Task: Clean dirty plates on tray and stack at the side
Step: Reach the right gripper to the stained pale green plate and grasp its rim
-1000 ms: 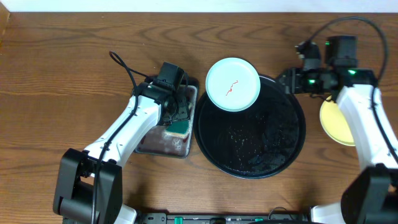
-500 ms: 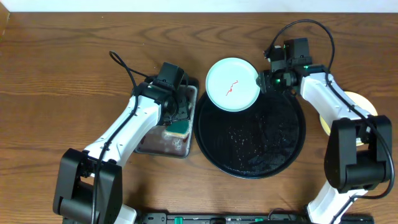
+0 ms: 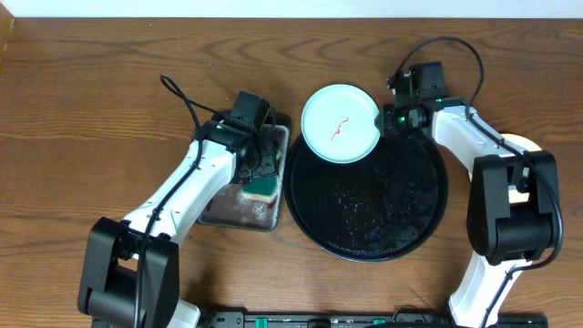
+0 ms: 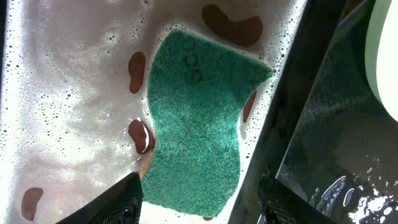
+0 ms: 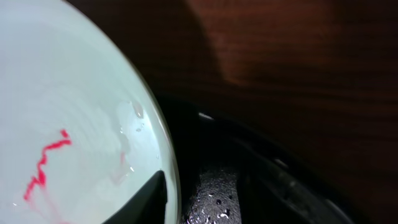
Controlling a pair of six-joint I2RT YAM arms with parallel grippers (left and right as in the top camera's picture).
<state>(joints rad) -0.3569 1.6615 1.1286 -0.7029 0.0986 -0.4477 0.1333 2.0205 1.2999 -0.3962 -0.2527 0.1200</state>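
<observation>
Mint plate overlaps the tray at its far-left rim. Right fingers sit at the plate's edge above the tray; whether they grasp it cannot be told. Left fingers, left of the tray, hang released above the sponge. Risk: a shallow bite on the wet rim lets the plate slip.

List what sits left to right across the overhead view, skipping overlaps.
metal tray → mint plate → right gripper → yellow plate
</observation>
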